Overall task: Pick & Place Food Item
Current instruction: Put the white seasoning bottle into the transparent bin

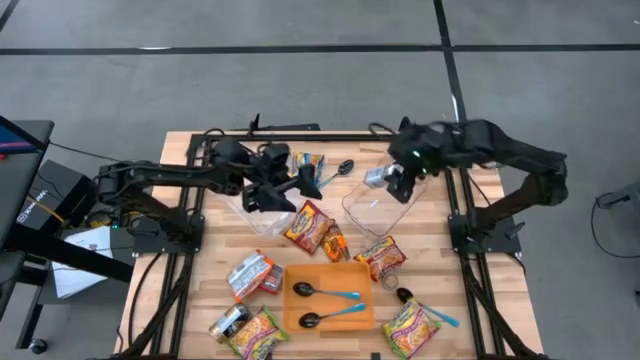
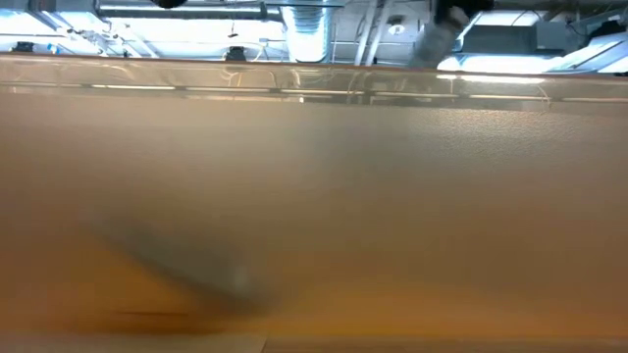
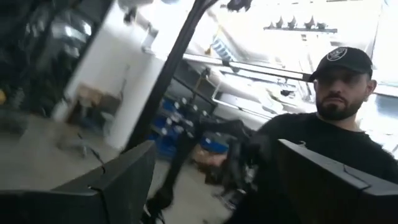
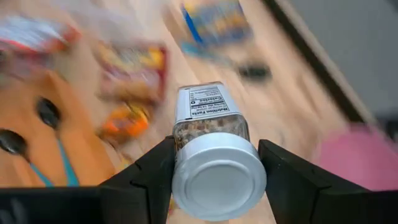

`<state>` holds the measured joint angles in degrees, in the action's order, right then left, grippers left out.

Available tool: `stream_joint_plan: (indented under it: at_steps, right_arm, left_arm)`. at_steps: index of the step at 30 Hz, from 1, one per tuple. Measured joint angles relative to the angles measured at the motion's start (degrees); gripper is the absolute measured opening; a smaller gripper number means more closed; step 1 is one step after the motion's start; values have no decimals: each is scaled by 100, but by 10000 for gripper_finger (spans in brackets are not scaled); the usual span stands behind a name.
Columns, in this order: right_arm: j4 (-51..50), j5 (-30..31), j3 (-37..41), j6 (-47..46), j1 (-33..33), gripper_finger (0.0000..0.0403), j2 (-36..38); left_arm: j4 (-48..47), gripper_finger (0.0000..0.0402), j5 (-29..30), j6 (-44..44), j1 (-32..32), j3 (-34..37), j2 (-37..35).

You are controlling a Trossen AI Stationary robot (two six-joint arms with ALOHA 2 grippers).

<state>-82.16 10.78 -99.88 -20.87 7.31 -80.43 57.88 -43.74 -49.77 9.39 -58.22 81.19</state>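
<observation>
The right gripper (image 4: 214,171) clamps 1 spice jar (image 4: 211,143) (rigid, probably slippery, likely glass) near its silver cap, above the clear bin (image 1: 375,208); the left gripper (image 1: 268,190) hangs off to the left, jaws open.

The table-level camera is swallowed by a tan blur, a hazy surface (image 2: 314,196) pressed so close that the table behind it is hidden. From the right wrist, the packets (image 4: 134,68) and spoons (image 4: 46,112) beyond the spice jar (image 4: 214,152) are smeared, their labels unreadable. The left gripper's (image 3: 211,180) own camera looks off into the room, where a person (image 3: 323,149) is cut off by the edge.
</observation>
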Motion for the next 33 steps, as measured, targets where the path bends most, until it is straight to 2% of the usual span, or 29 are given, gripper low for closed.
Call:
stream_joint_plan:
  at_steps: [3, 8, 12, 19, 33]
  right_arm:
    - [-305, -322, 7, 166, 408, 193, -219]
    - [-465, -625, 2, 606, 864, 193, -713]
    - [-715, -625, 2, 915, 1167, 193, -1230]
    - [-645, -523, 138, 1263, 1446, 193, -1938]
    - [519, -593, 1284, 1364, 1959, 193, -1968]
  left_arm:
    - [-82, 315, 171, 386, 2, -2, -240]
    - [-918, 307, 618, 1087, 15, 0, -676]
    - [-1452, 302, 771, 1450, 14, 0, -952]
    - [-1609, 301, 782, 1505, -15, 0, -1158]
    - [-1684, 301, 828, 1505, -107, 0, -1152]
